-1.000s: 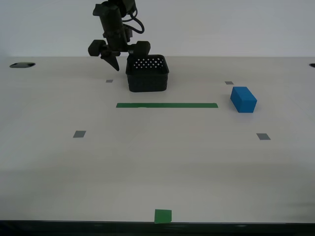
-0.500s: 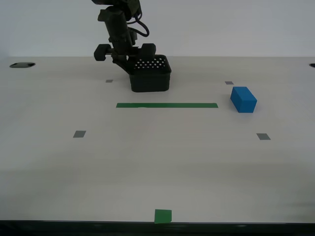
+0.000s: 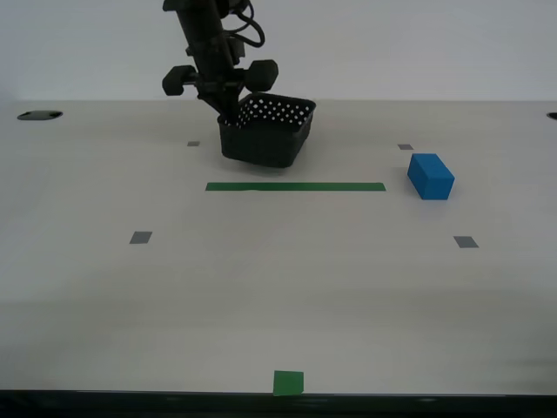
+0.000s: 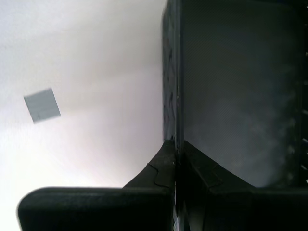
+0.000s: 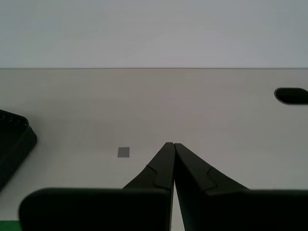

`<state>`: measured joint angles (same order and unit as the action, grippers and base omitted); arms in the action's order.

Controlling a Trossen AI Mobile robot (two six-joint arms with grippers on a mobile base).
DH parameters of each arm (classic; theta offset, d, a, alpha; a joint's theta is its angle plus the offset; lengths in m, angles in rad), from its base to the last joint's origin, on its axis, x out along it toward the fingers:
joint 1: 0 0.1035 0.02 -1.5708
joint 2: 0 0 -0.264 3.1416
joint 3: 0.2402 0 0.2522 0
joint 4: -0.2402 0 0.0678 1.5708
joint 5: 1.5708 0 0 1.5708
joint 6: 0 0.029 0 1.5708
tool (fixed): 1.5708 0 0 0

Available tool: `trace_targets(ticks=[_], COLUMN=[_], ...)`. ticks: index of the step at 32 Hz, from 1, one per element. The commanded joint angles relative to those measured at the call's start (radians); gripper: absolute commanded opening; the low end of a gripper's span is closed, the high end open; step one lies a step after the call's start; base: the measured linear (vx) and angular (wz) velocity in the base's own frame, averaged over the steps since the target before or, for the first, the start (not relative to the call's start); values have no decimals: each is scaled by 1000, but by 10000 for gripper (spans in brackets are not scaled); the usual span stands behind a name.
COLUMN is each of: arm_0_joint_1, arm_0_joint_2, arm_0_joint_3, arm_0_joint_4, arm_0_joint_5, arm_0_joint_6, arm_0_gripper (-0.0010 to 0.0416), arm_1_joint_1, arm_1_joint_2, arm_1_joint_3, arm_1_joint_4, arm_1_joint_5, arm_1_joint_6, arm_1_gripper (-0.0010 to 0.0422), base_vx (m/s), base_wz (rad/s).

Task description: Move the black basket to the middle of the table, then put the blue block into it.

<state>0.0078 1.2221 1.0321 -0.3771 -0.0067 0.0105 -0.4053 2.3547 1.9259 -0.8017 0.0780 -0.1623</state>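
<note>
The black basket [image 3: 265, 139] is at the back of the table [image 3: 278, 296], behind the green tape strip [image 3: 295, 186]. It is turned at an angle. My second gripper [image 3: 228, 117] is shut on its wall at the exterior view's left; the second wrist view shows the jaws [image 4: 174, 142] pinching that wall of the basket [image 4: 231, 72]. The blue block [image 3: 431, 176] lies on the table to the right, apart from the basket. My first gripper [image 5: 172, 144] is shut and empty above the table, with the basket [image 5: 12, 139] off to one side.
A green square [image 3: 288, 382] marks the table's front edge. Small grey squares [image 3: 140, 237] [image 3: 466, 242] dot the top. A dark hole [image 3: 39, 115] sits at the far back left corner. Another hole shows in the first wrist view [image 5: 291, 95].
My second gripper moved onto the basket's wall and shut on it. The basket has turned and shifted slightly toward the exterior view's right. The block has not moved.
</note>
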Motion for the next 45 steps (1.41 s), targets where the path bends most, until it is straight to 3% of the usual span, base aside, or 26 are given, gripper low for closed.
trace_targets(ticks=[1,5,13,16,21,33,37,40,41,45], arm_0_joint_1=[0,0,0,0,0,0,0,0,0,0], arm_0_joint_2=[0,0,0,0,0,0,0,0,0,0], arm_0_joint_3=[1,1,1,1,1,1,1,1,1,1], arm_0_joint_4=[2,1,-6,-27,-30,-31,-31,-31,-32,-44], arm_0_joint_5=[0,0,0,0,0,0,0,0,0,0], arm_0_joint_6=[0,0,0,-5,-13,-15,-15,-15,-15,-16], arm_0_gripper=[0,0,0,0,0,0,0,0,1,0], arm_1_joint_1=[-7,-36,-149,-178,-177,-178,-178,-178,-178,-166], arm_1_joint_2=[-38,-83,-106,-134,-235,-251,-251,-249,-249,-249], arm_1_joint_3=[2,2,-24,-134,-320,-325,-325,-325,-325,-308], arm_1_joint_4=[-30,-93,-174,-142,30,44,31,23,22,21], arm_1_joint_5=[25,49,50,47,45,41,41,41,41,12], arm_1_joint_6=[7,43,78,80,66,69,71,68,64,57], arm_1_gripper=[-2,-2,-1,-1,0,6,61,132,181,247], base_vx=[0,0,0,0,0,0,0,0,0,0], base_wz=[0,0,0,0,0,0,0,0,0,0])
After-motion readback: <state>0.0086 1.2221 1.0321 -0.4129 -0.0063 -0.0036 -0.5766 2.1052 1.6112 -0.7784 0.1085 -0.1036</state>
